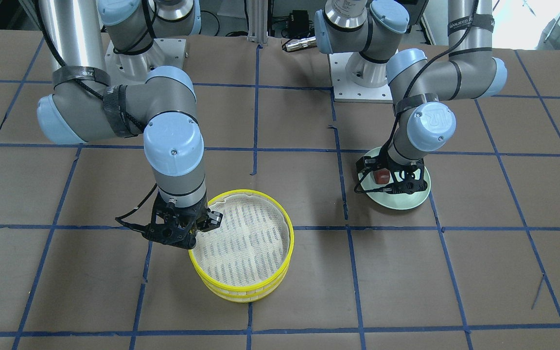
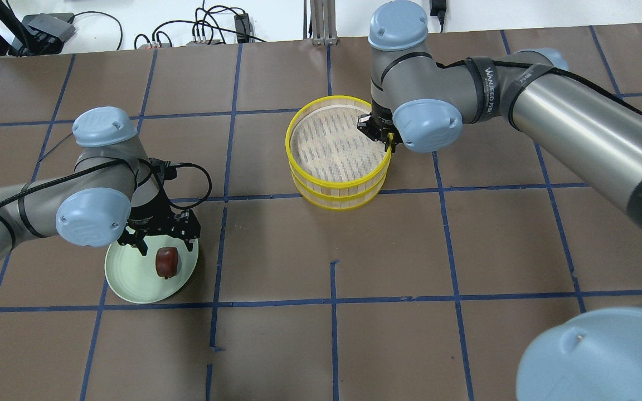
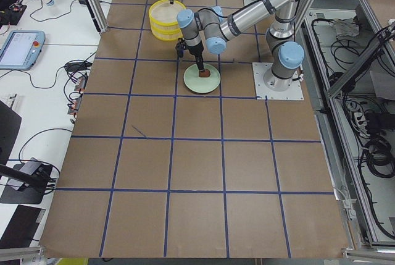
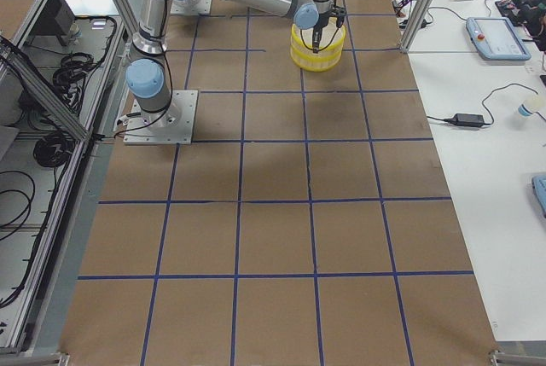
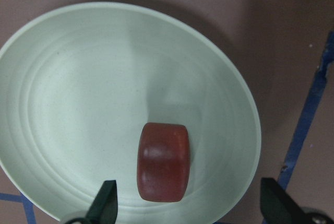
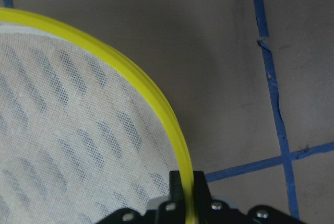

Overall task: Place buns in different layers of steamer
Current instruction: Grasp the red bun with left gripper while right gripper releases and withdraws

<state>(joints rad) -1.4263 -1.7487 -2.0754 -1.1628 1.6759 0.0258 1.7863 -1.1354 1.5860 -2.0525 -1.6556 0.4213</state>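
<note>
The left gripper (image 2: 164,240) is hanging wide open over the brown bun (image 5: 163,162) and is holding nothing. The bun is sitting on the plate (image 5: 62,78), near its middle. It is looking smooth and light, maybe a bit squashy, so I think a soft pinch across its two long sides is best. The right gripper (image 2: 382,138) is pinching the thin yellow rim of the top tray (image 6: 151,91), which is sitting on the bottom tray (image 2: 337,197). No white bun is showing.
</note>
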